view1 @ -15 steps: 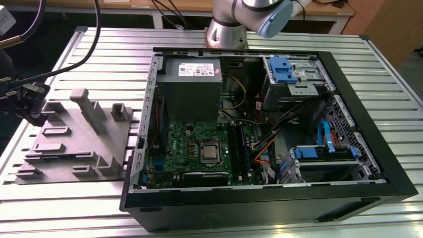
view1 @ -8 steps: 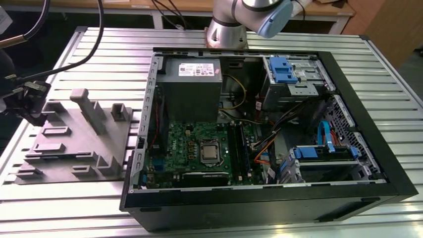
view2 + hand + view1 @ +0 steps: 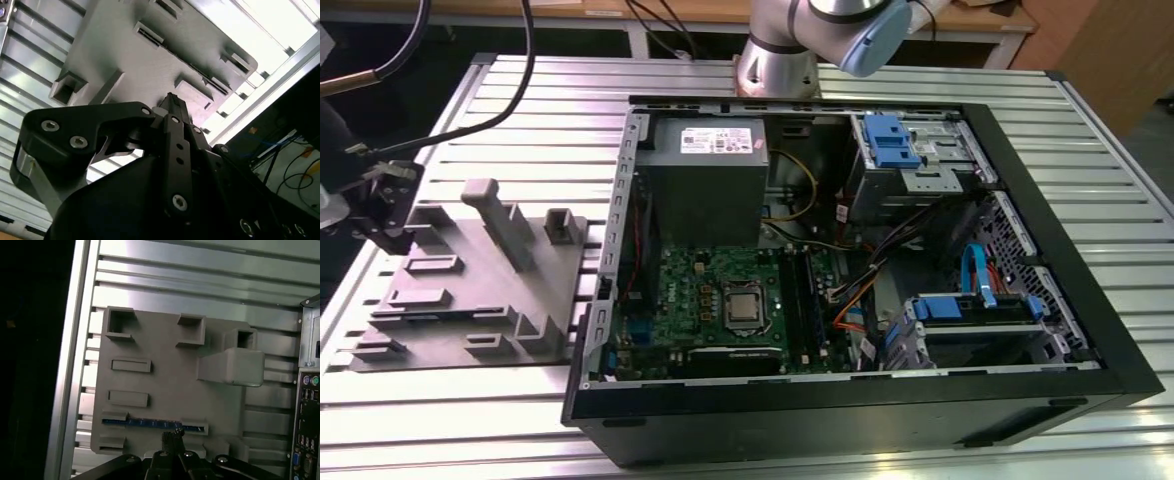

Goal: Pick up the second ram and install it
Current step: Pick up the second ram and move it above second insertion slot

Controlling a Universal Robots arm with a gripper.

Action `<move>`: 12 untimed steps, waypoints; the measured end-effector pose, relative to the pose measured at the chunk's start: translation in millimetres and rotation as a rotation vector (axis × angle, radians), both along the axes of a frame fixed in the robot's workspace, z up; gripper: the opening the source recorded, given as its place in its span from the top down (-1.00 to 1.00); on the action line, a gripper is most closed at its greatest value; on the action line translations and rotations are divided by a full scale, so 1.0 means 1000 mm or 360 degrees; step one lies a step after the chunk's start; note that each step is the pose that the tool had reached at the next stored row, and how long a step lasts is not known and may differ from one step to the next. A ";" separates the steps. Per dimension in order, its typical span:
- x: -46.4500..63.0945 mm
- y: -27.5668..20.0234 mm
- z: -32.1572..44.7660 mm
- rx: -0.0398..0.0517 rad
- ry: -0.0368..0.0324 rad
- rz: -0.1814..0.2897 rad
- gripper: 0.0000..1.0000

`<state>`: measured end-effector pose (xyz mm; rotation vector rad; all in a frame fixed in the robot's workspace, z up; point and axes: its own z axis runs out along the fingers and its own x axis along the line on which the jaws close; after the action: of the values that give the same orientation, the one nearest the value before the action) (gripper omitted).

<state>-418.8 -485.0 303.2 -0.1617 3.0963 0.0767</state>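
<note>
Robot claw (image 3: 172, 436), pressed together and empty, hovers just over the second ram (image 3: 150, 423), a blue stick propped on edge between brackets of the grey tray (image 3: 165, 375), seemingly for easy pinching.

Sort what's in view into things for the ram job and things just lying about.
For the job: second ram, sitting in the grey tray; gripper close to it; memory slots in the open computer case.
Lying about: power supply; blue drive brackets; black cables.
</note>
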 end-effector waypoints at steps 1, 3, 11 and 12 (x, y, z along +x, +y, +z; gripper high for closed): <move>0.000 0.0000 -0.0004 0.0000 0.0000 0.0027 0.80; 0.000 0.0000 -0.0012 0.0000 0.0000 0.0084 0.80; 0.000 0.0000 -0.0045 -0.0002 0.0000 0.0304 0.80; 0.000 0.0000 -0.0048 -0.0003 0.0000 0.0325 0.80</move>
<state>-418.8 -485.0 298.4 -0.4775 3.0692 0.0798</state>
